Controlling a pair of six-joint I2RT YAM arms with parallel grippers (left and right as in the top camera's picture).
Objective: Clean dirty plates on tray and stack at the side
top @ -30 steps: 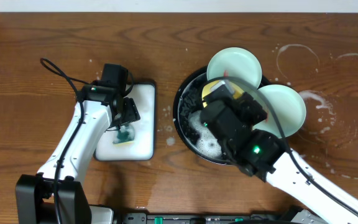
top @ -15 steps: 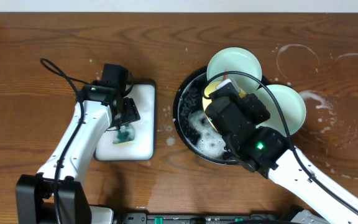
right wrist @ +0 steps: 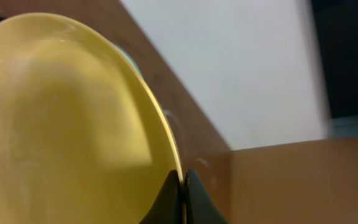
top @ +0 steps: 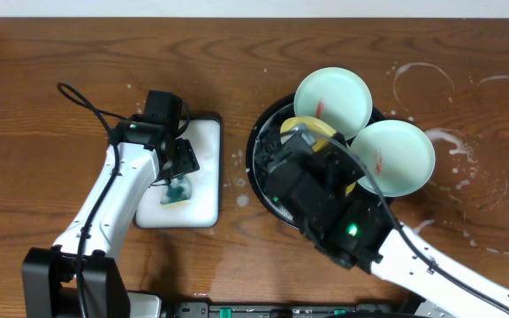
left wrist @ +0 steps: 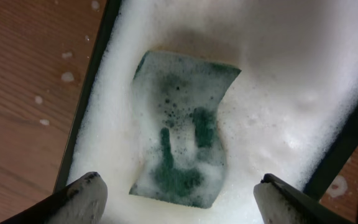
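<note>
Right gripper [right wrist: 182, 191] is pinching the yellow plate [right wrist: 61, 124] by its rim, fingertips pressed together on the thin edge. In the wrist view the plate is standing tilted, nearly on edge. From overhead it is hanging over the black tray [top: 259, 146], mostly hidden under the wrist. Whether it is touching the tray floor, cannot tell.

Two mint plates are waiting, both showing a red smear. One mint plate [top: 334, 88] is lapping over the tray's far rim, and the other mint plate [top: 400, 150] is lapping over its right rim, the two touching or overlapping each other.

Left gripper [left wrist: 180, 198] is hovering with fingers spread wide, holding nothing, right above the green sponge [left wrist: 182, 130]. The sponge is lying in foam in the white dish [top: 203, 177], well apart from the tray on the wooden table [top: 60, 71].

Handling guess: the plate is looking stiff, light and glossy, likely slick with soap. A fingertip pinch on the rim is giving little bite, so it is risking a swivel or slip. A deeper hold over the rim is looking safer. The sponge is looking soft and soaked, and gripping across its narrow middle is looking best.
</note>
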